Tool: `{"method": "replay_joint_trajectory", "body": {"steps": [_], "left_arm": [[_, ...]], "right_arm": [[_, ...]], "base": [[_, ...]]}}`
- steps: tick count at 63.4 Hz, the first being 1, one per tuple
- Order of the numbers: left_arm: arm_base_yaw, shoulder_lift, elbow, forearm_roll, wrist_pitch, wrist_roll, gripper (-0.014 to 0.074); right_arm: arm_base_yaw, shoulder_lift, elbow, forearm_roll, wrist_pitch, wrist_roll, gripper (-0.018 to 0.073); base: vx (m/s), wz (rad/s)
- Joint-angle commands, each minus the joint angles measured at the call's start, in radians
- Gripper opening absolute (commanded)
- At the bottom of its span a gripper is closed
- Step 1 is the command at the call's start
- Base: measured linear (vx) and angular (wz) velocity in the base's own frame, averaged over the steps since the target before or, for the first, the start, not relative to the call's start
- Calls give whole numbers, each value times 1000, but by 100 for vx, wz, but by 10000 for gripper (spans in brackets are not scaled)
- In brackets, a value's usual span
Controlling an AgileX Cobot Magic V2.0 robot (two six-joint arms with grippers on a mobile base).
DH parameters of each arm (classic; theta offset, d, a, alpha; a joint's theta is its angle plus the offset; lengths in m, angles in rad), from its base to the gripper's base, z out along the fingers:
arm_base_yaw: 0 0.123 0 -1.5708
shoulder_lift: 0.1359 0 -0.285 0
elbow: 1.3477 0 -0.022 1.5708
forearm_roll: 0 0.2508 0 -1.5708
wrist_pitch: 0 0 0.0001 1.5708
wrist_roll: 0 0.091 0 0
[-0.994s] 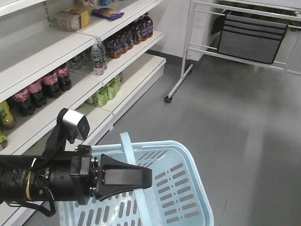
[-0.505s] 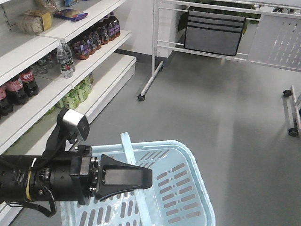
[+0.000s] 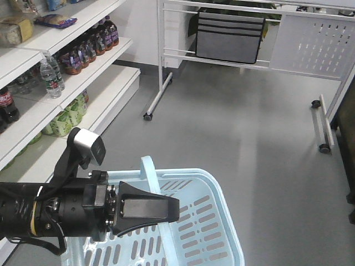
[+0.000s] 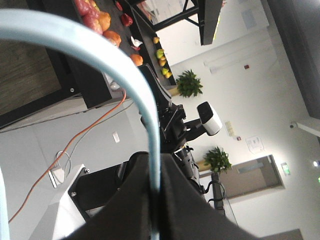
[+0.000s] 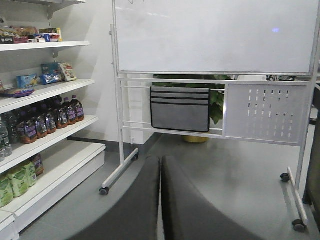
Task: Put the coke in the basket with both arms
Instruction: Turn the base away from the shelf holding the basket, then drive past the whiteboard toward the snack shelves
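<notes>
My left gripper (image 3: 173, 209) is a black wedge shut on the hoop handle (image 3: 151, 172) of the light blue slotted basket (image 3: 213, 221), which hangs low in the front view. In the left wrist view the pale blue handle (image 4: 100, 55) arcs down into the closed jaws of the left gripper (image 4: 156, 172). In its own wrist view my right gripper (image 5: 160, 161) points ahead at the whiteboard stand, shut with nothing between its fingers. The coke is at the left edge of the front view. The inside of the basket is partly hidden behind the left arm.
White store shelves (image 3: 94, 69) with bottled drinks run along the left. A wheeled whiteboard stand (image 3: 161, 72) with a grey pocket organiser (image 3: 230, 36) stands ahead, and its second castered leg (image 3: 323, 126) is at the right. Open grey floor (image 3: 233, 127) lies between.
The whole front view has swung right: the shelves slid toward the left edge and the whiteboard stand came further into view. The left gripper and basket keep the same place in the frame.
</notes>
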Motion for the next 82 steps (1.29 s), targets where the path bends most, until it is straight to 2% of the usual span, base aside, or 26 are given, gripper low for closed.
{"method": "replay_joint_trajectory", "body": {"steps": [1,82], "left_arm": [[-8,-31,-25,-77,-219,-1,-7],[-8,-31,-25,-77,-219,-1,-7]], "right_arm": [[-2,-15,14,-10,-77,-2,-5],[-2,-15,14,-10,-77,-2,-5]], "base": [[6,-23],[11,-20]]}}
